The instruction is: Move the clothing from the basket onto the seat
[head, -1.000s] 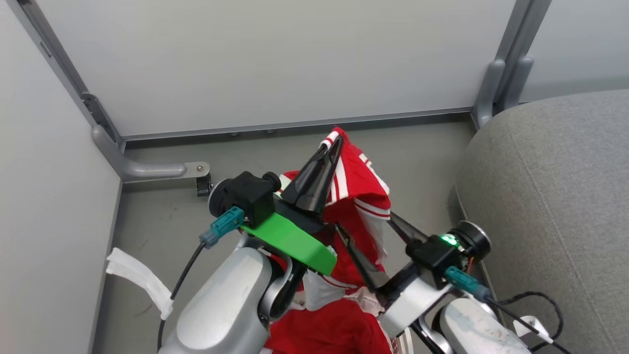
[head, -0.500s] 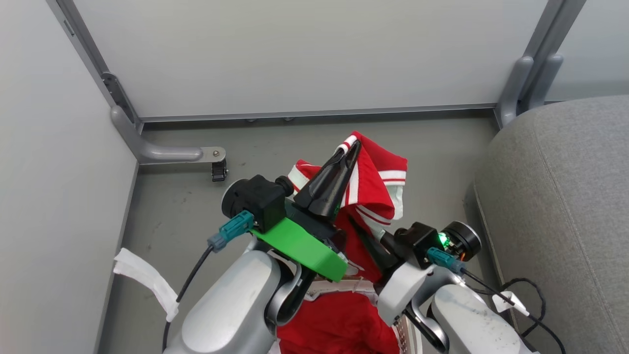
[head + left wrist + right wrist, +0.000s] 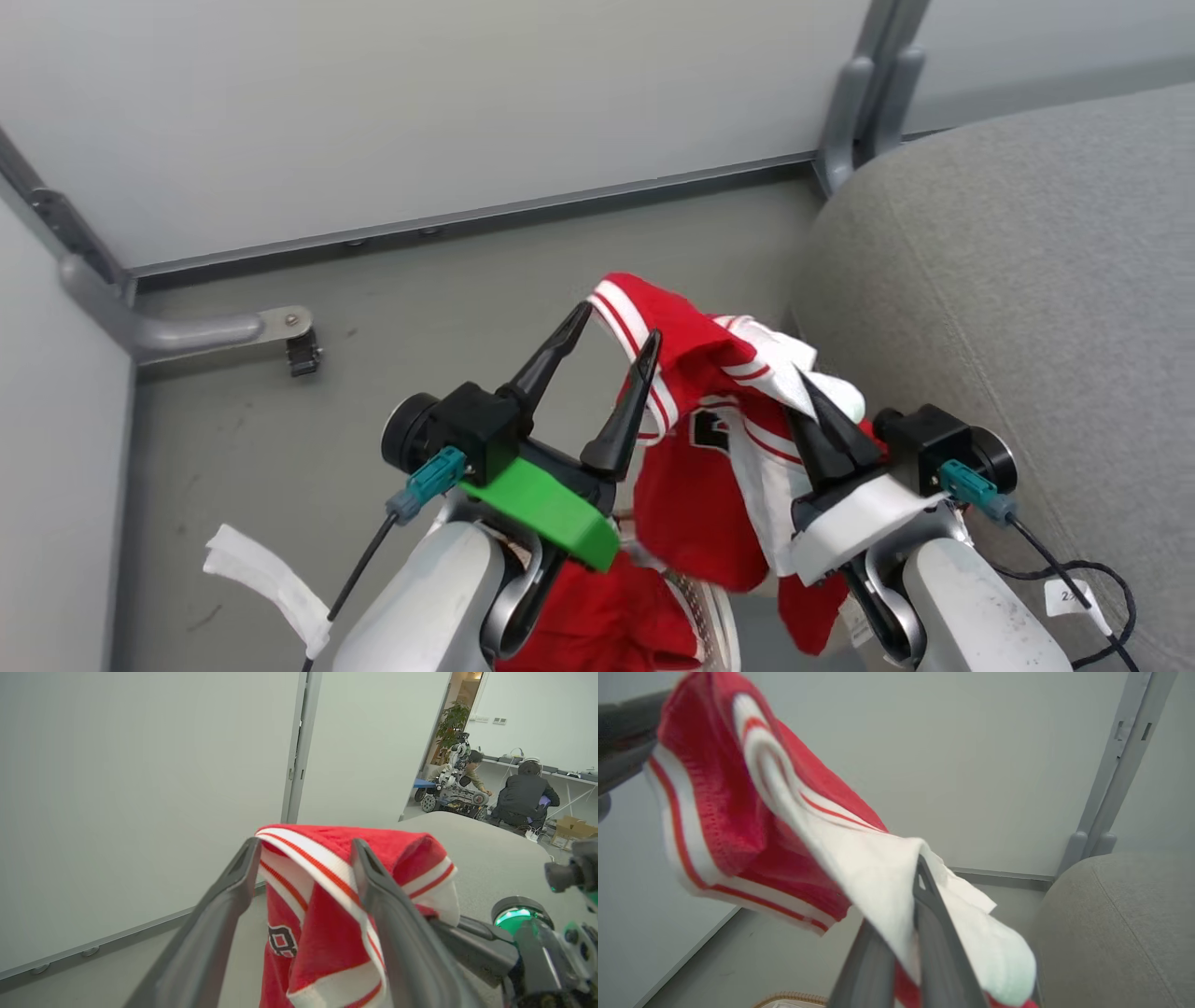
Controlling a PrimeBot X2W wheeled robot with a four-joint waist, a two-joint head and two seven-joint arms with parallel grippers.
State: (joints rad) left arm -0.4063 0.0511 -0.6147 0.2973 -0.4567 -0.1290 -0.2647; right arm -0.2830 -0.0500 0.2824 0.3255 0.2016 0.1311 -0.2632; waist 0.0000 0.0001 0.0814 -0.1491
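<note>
**Head view.** The step in hand is judged to be the carry. The jersey (image 3: 695, 448) hangs in the air between the two arms. Its lower folds trail down toward the basket (image 3: 719, 625) at the near edge. The seat (image 3: 1027, 280) lies just to the right and is not yet reached. The left gripper (image 3: 617, 327) stands spread wide, with the striped trim just beyond its fingers, not pinched. The right gripper (image 3: 814, 397) is pressed together on the white trim.

**Left wrist view.** The left gripper (image 3: 306, 845) is wide apart. The jersey (image 3: 327, 938) hangs just beyond the open fingers. The seat (image 3: 481, 858) lies beyond it to the right.

**Right wrist view.** The right gripper (image 3: 911, 882) pinches a white fold of the jersey (image 3: 724, 798). The basket (image 3: 789, 997) shows its woven rim below, and the seat (image 3: 1115, 914) is at right.

**Next move, as judged.** Swing rightward over the seat, slip the trim off the left finger so that it does not snag, then let go.
</note>
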